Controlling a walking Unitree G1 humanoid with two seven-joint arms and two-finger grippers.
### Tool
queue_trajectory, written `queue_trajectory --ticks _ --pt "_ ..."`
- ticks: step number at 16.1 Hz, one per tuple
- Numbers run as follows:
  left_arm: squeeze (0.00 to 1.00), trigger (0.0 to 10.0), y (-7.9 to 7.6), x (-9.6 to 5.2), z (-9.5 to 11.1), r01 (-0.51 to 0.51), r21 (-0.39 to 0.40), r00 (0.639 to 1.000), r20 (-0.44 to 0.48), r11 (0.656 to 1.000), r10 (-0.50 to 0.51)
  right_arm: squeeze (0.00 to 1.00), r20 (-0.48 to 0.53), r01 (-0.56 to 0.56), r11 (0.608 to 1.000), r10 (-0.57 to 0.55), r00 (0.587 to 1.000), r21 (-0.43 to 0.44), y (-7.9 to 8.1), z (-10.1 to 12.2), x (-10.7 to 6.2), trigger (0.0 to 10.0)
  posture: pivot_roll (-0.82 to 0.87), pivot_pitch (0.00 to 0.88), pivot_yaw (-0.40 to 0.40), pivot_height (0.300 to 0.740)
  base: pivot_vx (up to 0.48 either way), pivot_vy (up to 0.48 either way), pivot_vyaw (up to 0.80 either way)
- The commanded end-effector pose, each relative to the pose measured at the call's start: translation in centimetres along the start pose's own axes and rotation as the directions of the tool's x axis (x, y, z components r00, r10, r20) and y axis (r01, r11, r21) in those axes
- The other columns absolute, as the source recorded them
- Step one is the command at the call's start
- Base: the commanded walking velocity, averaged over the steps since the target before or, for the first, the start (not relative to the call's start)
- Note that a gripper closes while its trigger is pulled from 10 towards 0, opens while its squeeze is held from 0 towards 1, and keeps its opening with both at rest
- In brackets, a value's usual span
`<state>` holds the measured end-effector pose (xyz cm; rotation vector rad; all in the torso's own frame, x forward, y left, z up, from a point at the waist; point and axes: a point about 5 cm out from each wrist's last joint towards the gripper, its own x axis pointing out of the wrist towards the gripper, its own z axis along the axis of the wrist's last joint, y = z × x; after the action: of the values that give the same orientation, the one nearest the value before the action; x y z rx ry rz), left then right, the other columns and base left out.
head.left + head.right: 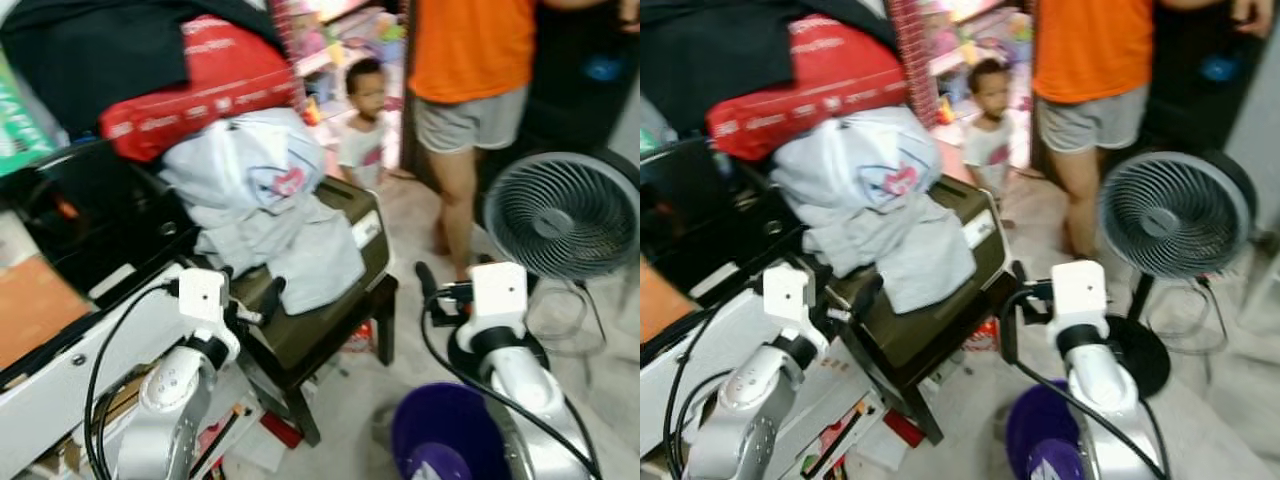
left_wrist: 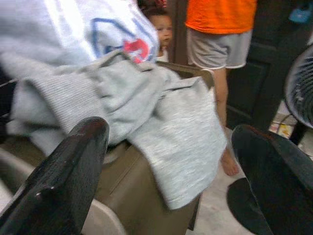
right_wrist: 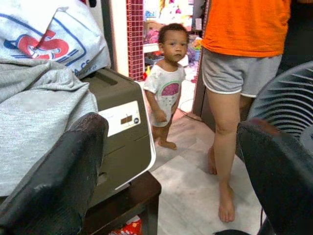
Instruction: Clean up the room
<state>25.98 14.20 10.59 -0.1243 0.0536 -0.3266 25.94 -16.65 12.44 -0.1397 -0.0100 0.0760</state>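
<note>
- Left gripper (image 2: 168, 161), fingers spread wide and holding nothing, hovers just short of a grey garment (image 2: 166, 117) draped over a brown printer (image 1: 340, 300).
- Right gripper (image 3: 171, 181), likewise splayed and empty, hangs at 3 o'clock of the printer, above a purple bucket (image 1: 450, 430) on the floor.
- The printer sits on a dark wooden stool (image 1: 375, 310); a white plastic bag (image 1: 250, 165) and a red package (image 1: 205, 85) are heaped behind the garment at 11 o'clock.
- A grey floor fan (image 1: 560, 215) stands at 2 o'clock.
- A small child (image 3: 164, 88) and a barefoot person in an orange shirt (image 3: 244, 24) stand at 12 o'clock.
</note>
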Motion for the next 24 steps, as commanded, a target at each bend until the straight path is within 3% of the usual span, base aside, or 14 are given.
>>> queue_trajectory --ticks 1,6,24 --pt "0.0 10.0 0.76 -0.32 0.18 -0.038 0.031 0.999 -0.001 0.999 0.038 0.0 0.012 -0.031 0.999 0.031 0.999 0.023 0.93 0.34 0.09 10.0 -0.26 0.0 0.112 0.74 0.0 0.0 0.69" --pt "0.0 10.0 0.87 -0.6 0.03 -0.071 0.033 0.997 -0.01 0.997 0.072 0.0 0.006 -0.046 0.999 0.046 0.999 0.015 1.03 0.25 0.04 10.0 -0.25 0.0 0.107 0.74 0.0 0.0 0.45" --pt "0.0 10.0 0.49 -0.73 -0.06 -0.065 0.034 0.998 -0.022 0.997 0.066 0.0 0.001 -0.055 0.998 0.055 0.998 0.018 1.23 0.31 -0.09 10.0 -0.25 0.014 0.102 0.74 0.0 0.0 0.76"
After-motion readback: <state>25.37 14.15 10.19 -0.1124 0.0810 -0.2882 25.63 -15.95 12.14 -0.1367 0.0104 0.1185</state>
